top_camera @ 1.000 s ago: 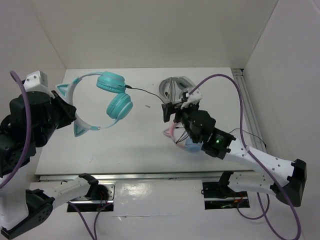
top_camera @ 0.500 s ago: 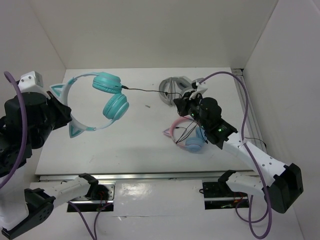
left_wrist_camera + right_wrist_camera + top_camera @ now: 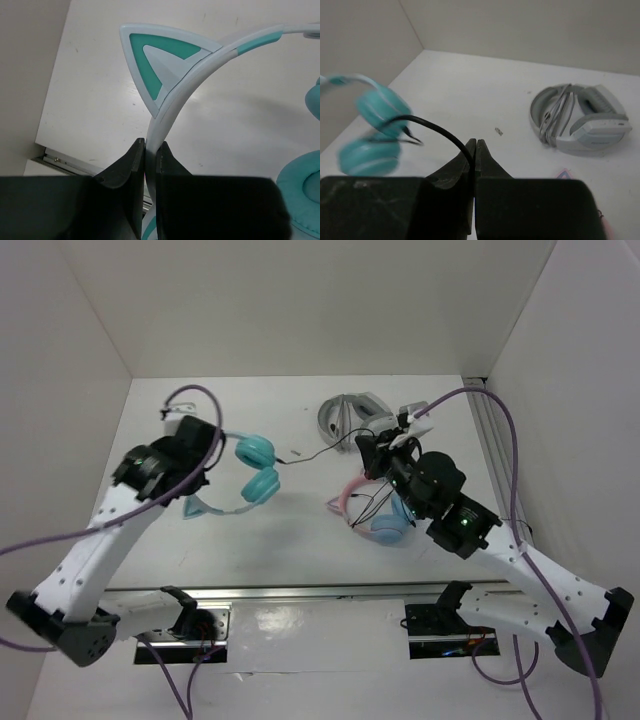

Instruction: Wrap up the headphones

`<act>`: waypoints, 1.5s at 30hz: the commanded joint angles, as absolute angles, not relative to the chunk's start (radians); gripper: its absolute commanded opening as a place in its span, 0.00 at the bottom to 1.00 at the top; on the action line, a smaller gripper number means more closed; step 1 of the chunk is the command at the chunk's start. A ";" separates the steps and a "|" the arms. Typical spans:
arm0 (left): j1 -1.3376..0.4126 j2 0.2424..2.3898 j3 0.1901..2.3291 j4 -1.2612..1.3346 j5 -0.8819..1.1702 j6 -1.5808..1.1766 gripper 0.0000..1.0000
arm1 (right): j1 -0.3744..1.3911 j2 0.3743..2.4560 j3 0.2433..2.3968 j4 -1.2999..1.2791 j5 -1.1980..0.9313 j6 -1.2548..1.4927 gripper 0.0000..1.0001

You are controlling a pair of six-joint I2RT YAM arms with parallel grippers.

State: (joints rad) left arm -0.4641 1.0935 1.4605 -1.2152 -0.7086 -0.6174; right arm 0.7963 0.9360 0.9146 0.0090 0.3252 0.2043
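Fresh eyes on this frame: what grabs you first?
The teal cat-ear headphones, left of centre, with the left gripper pinching their pale headband next to one ear. Their thin black cable runs right to the right gripper, shut on it. A grey-white folded pair lies at back right, a pink-banded pair nearer the front.

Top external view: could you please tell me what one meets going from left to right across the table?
left gripper → headphones, held by it → black cable → right gripper, its jaws shut on that cable.
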 commanded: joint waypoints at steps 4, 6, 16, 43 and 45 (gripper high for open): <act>-0.616 1.229 1.324 -0.948 -0.604 -0.565 0.00 | 0.966 0.859 1.019 -0.063 0.661 0.054 0.00; -0.649 1.229 1.286 -0.899 -0.507 -0.450 0.00 | 0.991 0.850 1.028 -0.086 0.675 0.040 0.00; -0.868 1.252 1.249 -0.836 -0.292 -0.298 0.00 | 0.991 0.868 1.037 -0.124 0.468 -0.008 0.00; -0.989 1.155 1.404 -0.862 -0.077 -0.218 0.00 | 1.022 1.184 1.075 -0.155 0.577 -0.006 0.00; -1.002 1.144 1.413 -0.853 -0.054 -0.209 0.00 | 1.022 1.184 1.065 -0.146 0.586 -0.006 0.00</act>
